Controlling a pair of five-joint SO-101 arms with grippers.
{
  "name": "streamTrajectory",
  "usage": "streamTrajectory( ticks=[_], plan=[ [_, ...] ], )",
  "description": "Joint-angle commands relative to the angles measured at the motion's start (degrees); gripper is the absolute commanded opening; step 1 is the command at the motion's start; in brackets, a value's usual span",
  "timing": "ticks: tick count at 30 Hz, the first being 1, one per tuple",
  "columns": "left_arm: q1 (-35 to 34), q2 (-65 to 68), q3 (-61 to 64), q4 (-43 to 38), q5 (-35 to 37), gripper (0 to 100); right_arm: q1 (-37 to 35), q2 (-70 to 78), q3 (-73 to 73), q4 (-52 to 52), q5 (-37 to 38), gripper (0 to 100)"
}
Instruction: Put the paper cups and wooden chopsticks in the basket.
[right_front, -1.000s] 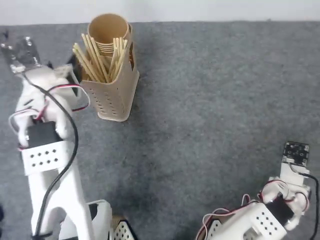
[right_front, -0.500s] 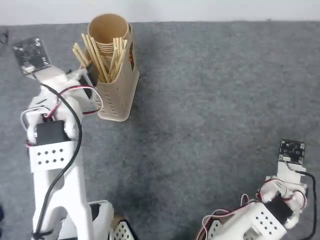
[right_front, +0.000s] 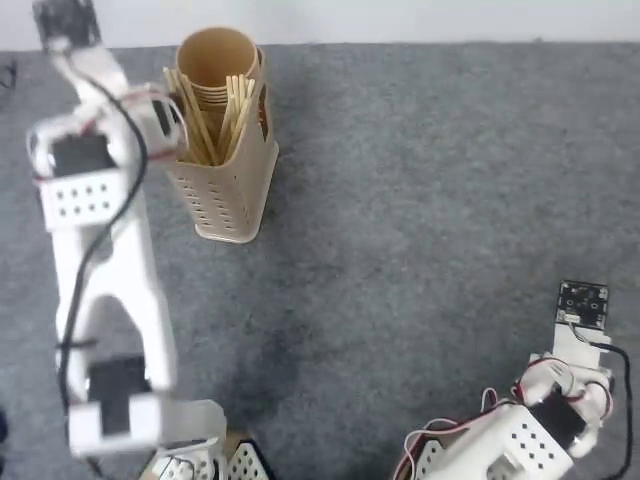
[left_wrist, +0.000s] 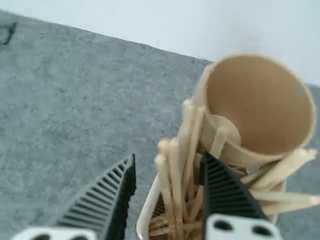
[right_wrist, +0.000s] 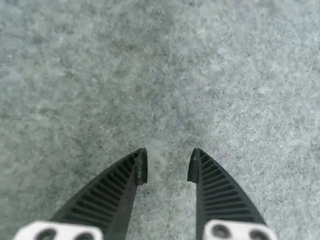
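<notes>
A beige perforated basket (right_front: 232, 190) stands at the back left of the grey mat. Stacked paper cups (right_front: 215, 58) sit in its far end, and several wooden chopsticks (right_front: 203, 128) lean inside against them. My left gripper (left_wrist: 169, 160) hangs open just above the basket's near-left rim, with its fingers on either side of the upper ends of some chopsticks (left_wrist: 175, 172) and not touching them. The top cup (left_wrist: 257, 107) gapes just beyond. My right gripper (right_wrist: 168, 155) is open over bare mat, holding nothing.
The left arm (right_front: 90, 190) stretches along the table's left side up to the back edge. The right arm (right_front: 560, 410) is folded at the front right corner. Grey mat (right_front: 430, 200) covers the table; a pale wall strip runs along the back.
The left arm has shifted slightly toward the back edge, bringing its gripper from beside the basket's left wall to above its rim. The right arm has barely moved.
</notes>
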Motion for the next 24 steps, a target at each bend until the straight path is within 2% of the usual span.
streamTrajectory(
  ticks=[1, 5, 9, 10, 20, 22, 24],
  plan=[
    [-0.18, 10.2, -24.84, 11.78, -3.96, 19, -0.48, -0.66, -0.7, 0.57, 0.62, 15.8],
    [-0.09, 23.56, -42.15, 23.3, -6.86, 20, -0.48, -0.66, -0.7, 0.66, 0.62, 15.8],
    [-0.18, 34.46, -58.15, 31.91, -10.81, 20, -0.48, -0.66, -0.53, 0.66, 0.62, 15.8],
    [-0.18, 36.04, -60.09, 32.0, -11.43, 20, -0.48, -0.66, -0.53, 0.66, 0.62, 15.8],
    [1.76, 36.75, -48.13, 31.56, -16.09, 19, -0.57, -0.66, -0.18, 0.48, 0.62, 15.8],
    [2.2, 36.84, -46.81, 31.47, -16.09, 14, -0.57, -0.66, -0.18, 0.48, 0.62, 15.8],
    [2.73, 36.84, -45.85, 31.3, -16.62, 5, -0.57, -0.66, -0.18, 0.48, 0.62, 15.8]
  ],
)
